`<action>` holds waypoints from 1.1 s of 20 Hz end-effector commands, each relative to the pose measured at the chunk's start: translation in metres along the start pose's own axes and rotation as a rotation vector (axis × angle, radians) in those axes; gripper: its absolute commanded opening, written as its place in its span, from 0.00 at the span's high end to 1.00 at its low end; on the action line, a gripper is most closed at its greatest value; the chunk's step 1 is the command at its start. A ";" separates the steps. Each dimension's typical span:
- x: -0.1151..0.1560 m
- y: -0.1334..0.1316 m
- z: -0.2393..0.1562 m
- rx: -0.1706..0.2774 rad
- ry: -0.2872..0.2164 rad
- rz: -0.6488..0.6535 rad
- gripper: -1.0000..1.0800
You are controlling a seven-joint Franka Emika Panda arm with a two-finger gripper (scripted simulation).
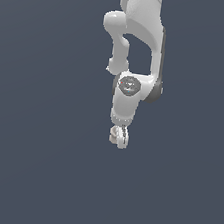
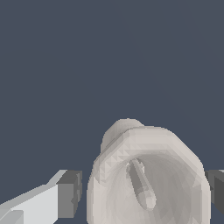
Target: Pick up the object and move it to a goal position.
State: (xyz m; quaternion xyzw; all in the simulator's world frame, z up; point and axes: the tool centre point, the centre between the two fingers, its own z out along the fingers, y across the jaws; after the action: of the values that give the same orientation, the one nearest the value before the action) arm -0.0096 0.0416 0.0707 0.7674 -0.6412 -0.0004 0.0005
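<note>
A faceted beige-grey cup-like piece (image 2: 146,175) with a flared round rim is sitting in the lower middle and right of the wrist view, a slim ridge lying inside its hollow. The white, grey-padded tool (image 2: 142,190) is sitting clamped on it, fingers (image 2: 68,192) flanking both sides. Beyond, the glossy white robot arm (image 1: 136,46) is hanging above the plain slate-blue surface (image 1: 24,172).

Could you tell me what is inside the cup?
The cup holds a slim upright stem in its hollow; the frame edge cuts off the bottom.
</note>
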 end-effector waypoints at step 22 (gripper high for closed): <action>-0.019 0.001 0.008 0.002 0.000 0.000 1.00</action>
State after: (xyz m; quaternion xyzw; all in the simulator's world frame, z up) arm -0.0119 0.0535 0.0622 0.7667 -0.6420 0.0003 -0.0003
